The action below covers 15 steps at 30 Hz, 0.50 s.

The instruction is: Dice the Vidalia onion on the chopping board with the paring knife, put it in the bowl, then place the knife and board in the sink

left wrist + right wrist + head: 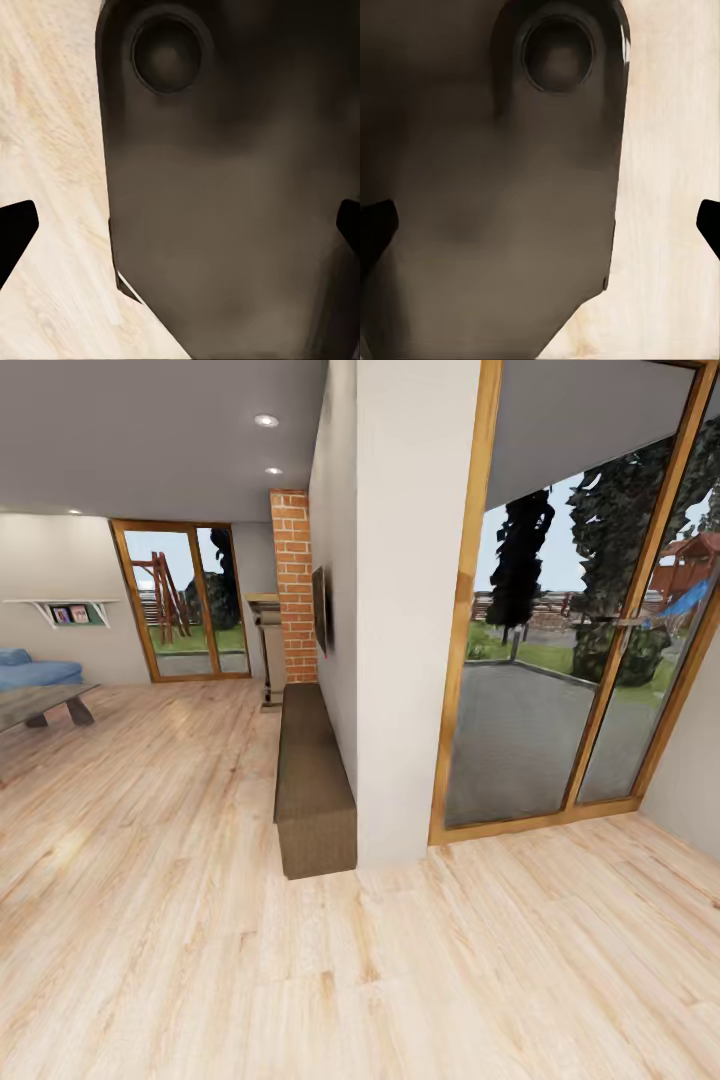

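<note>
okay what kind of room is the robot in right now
It looks like a living area of a house, not the kitchen. A light wood floor runs past a blue sofa and a low wooden table, and tall glass doors open onto a garden with a play set.

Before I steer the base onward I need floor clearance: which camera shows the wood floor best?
The head view: the wood floor spreads wide past the brown bench. Both wrist views give floor strips beside the robot's dark body.
</note>
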Tool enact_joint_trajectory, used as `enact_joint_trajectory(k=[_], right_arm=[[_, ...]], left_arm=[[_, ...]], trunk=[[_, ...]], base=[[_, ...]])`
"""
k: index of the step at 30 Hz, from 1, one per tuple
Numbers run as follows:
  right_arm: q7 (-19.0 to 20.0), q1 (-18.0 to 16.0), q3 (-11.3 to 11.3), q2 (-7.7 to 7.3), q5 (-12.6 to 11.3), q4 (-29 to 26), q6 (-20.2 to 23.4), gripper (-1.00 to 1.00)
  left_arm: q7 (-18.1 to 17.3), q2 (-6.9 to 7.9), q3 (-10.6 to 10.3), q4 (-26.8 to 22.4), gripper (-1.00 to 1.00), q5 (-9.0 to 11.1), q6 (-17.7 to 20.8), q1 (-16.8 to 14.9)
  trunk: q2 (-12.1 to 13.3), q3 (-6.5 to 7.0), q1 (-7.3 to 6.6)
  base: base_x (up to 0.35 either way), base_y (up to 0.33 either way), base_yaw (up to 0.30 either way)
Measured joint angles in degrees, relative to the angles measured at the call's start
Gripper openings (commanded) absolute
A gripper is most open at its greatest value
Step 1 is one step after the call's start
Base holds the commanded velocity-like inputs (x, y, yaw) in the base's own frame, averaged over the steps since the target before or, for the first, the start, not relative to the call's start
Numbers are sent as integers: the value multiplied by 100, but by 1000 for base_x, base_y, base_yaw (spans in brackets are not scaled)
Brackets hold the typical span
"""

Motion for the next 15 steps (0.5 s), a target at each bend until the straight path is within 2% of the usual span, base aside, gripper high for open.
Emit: enact_joint_trajectory(k=[2, 10, 15], right_arm=[[-48, 59, -7, 64, 8, -58, 0, 100], [100, 56, 66, 322, -110, -232, 122, 100], [107, 56, 71, 348, -102, -327, 125, 100]], left_arm=[[-52, -60, 57, 65, 100, 15, 8, 66], [-84, -75, -111, 98, 100, 159, 163, 190], [-87, -86, -123, -14, 100, 165, 156, 192]], trunk=[[0, 0, 0], [0, 0, 0], [0, 0, 0]], base=[[0, 0, 0], [0, 0, 0], [0, 0, 0]])
